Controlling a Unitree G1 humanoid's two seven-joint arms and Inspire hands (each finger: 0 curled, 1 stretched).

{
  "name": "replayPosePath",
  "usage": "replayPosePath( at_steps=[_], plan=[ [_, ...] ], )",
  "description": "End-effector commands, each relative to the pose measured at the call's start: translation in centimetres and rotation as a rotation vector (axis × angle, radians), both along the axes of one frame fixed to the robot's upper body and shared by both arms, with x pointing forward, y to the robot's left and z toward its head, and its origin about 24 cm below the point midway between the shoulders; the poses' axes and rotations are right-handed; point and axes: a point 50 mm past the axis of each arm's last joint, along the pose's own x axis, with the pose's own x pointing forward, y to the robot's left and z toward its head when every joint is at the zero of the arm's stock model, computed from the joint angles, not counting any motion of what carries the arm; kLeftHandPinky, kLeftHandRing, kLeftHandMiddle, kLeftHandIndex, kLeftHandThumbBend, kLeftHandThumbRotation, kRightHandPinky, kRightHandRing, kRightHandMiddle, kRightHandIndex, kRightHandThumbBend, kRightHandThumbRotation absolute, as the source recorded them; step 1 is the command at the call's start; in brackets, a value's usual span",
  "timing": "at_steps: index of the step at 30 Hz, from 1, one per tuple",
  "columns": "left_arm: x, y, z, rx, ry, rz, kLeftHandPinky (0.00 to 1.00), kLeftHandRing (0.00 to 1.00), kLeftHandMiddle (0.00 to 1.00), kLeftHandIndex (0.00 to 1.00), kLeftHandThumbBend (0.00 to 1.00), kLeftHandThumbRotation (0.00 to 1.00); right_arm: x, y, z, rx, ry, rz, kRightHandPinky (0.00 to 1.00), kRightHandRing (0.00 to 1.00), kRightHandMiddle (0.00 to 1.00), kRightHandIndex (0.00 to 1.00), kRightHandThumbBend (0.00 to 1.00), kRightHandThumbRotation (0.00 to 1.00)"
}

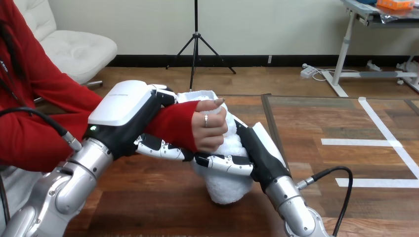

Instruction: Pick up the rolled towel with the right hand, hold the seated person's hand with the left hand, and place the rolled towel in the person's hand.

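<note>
**Towel gripped by both the right hand and the person's hand**

The left hand (pixel 123 111) sits loosely round the person's wrist (pixel 170 123): its fingers (pixel 160 147) curl under the red sleeve and its thumb lies over the top. The right hand (pixel 262 150) comes in from the near right, and its fingers (pixel 225 164) wrap across the front of the rolled white towel (pixel 225 185), clasping it. The person's hand (pixel 210 128) is curled round the same towel just above those fingers, so both are on it.

The towel stands roughly upright at the middle of the worktop (pixel 163 207). Its top end shows behind the person's hand, close to the worktop's far edge. Its bottom end hangs below the right hand's fingers. Whether it touches the wood cannot be told.

Open wood lies near and left of the towel, between the two silver forearms. To the right, past a seam running near to far, the surface carries white tape lines (pixel 368 142), well apart from the hands.
</note>
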Motion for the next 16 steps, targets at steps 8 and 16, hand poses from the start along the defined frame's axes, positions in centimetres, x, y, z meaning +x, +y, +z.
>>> replayPosePath(
  at_steps=[8, 16],
  plan=[
    [-0.7, -0.3, 1.1, -0.019, -0.063, -0.038, 0.95, 0.99, 0.99, 1.0, 1.0, 0.45, 0.7, -0.8, 1.5, -0.014, -0.06, -0.005, 0.83, 0.87, 0.88, 0.93, 1.0, 0.63],
    [-1.3, 0.2, 0.3, -0.03, -0.051, -0.026, 0.97, 1.0, 1.0, 1.0, 1.0, 0.5, 0.4, -1.4, 1.1, -0.015, -0.041, -0.018, 0.83, 0.88, 0.89, 0.93, 1.0, 0.64]
  ],
)
